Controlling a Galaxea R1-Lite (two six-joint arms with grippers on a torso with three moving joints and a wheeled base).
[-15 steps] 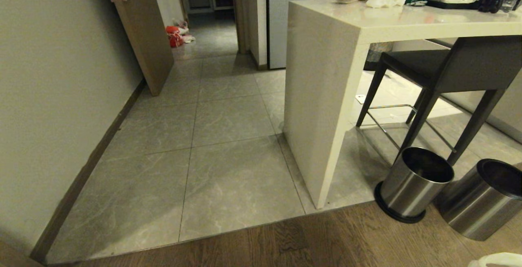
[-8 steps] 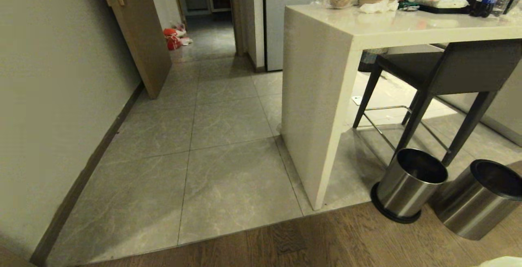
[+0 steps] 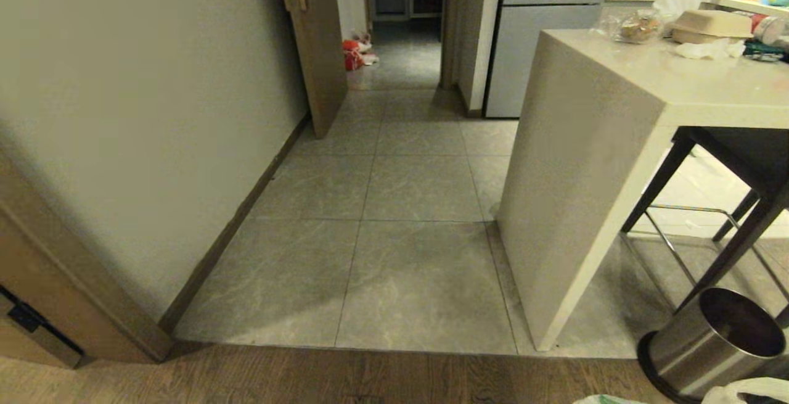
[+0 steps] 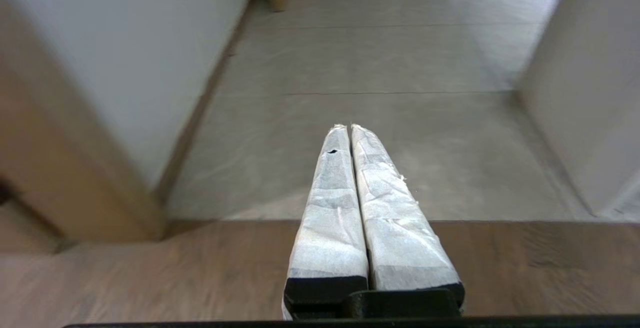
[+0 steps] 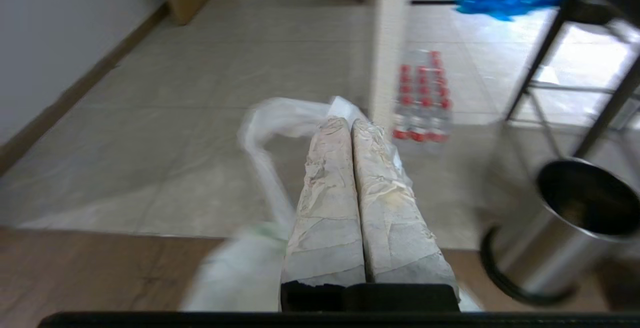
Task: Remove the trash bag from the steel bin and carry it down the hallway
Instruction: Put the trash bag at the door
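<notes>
Trash bag (image 5: 272, 132): pinched by the closed right gripper (image 5: 350, 122), draped beside and below its fingers.
Steel bin (image 5: 560, 228): emptied, standing off to that gripper's side.
Left gripper (image 4: 350, 127): pressed together, empty.
Change: view swung toward the hallway (image 3: 400, 145); carrying judged begun.

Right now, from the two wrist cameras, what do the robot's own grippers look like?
Both look alike. The left gripper has two long, tapering fingers wrapped in wrinkled whitish tape, with a small dark hole near one tip, set in a black base. The right gripper has the same taped fingers, more creased and yellow-stained, on a black base. No cables or markings show.
</notes>
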